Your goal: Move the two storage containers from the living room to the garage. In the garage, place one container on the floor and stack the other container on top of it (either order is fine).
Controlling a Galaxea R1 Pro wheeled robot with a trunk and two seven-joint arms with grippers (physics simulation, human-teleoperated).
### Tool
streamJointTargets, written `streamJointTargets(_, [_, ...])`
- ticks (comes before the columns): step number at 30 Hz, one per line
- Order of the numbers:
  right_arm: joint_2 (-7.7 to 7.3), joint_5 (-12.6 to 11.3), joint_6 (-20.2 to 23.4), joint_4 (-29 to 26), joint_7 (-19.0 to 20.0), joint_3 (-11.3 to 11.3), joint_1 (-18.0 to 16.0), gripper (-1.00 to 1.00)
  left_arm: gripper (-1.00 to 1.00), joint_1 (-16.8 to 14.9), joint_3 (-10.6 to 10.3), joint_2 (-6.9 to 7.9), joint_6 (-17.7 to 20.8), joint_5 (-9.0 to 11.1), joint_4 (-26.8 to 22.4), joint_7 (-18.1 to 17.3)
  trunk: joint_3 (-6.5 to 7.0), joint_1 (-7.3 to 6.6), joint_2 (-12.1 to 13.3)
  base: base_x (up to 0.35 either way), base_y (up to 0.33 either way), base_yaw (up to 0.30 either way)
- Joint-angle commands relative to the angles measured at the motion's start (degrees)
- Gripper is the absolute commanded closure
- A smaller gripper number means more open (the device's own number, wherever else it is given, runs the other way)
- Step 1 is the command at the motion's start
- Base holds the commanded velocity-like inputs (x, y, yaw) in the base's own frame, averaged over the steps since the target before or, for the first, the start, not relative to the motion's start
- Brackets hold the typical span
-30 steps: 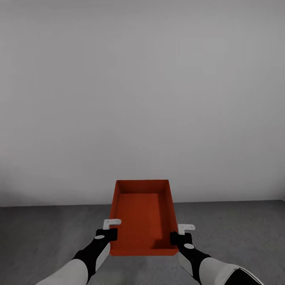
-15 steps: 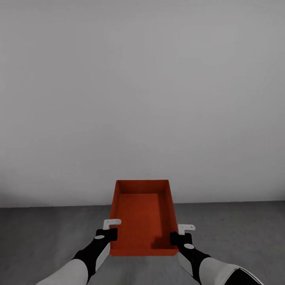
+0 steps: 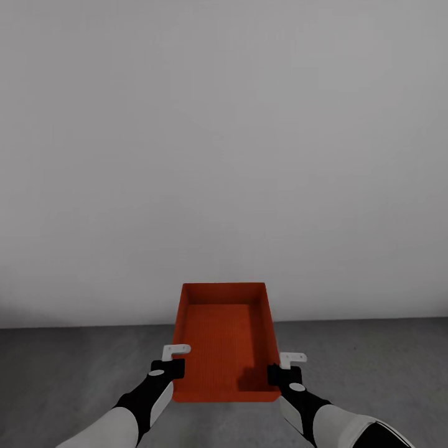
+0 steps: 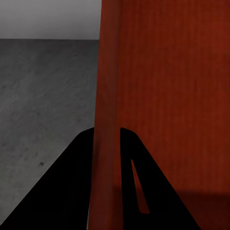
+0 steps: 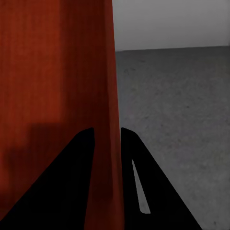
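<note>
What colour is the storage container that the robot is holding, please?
Orange-red, with a finely ribbed inner bottom; the storage container shows best in the head view.

Left gripper (image 3: 169, 368), right gripper (image 3: 276, 373) clamped, forward

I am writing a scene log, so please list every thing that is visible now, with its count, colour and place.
storage container: one, orange-red, open top, nothing inside, held above the floor in front of the wall.
floor: one, dark grey speckled concrete, under the container.
wall: one, plain white-grey, behind the container.
left gripper: one, black with white tip, shut on the container's left wall.
right gripper: one, black with white tip, shut on its right wall.
</note>
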Motion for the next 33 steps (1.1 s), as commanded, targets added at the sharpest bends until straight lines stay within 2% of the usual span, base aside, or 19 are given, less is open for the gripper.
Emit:
streamJointTargets(1, [-0.19,-0.5,-0.4,-0.1,0.3,-1.2,0.0,1.0,1.0,-0.1,3.0,0.06,0.3,4.0,-0.1,0.3,-0.15,0.0,0.0,0.03,0.0,0.0])
streamJointTargets(33, [-0.22,-0.5,-0.4,-0.1,0.3,-1.2,-0.1,1.0,1.0,-0.1,3.0,0.02,0.3,4.0,-0.1,0.3,-3.04,0.0,0.0,0.001,0.0,0.0])
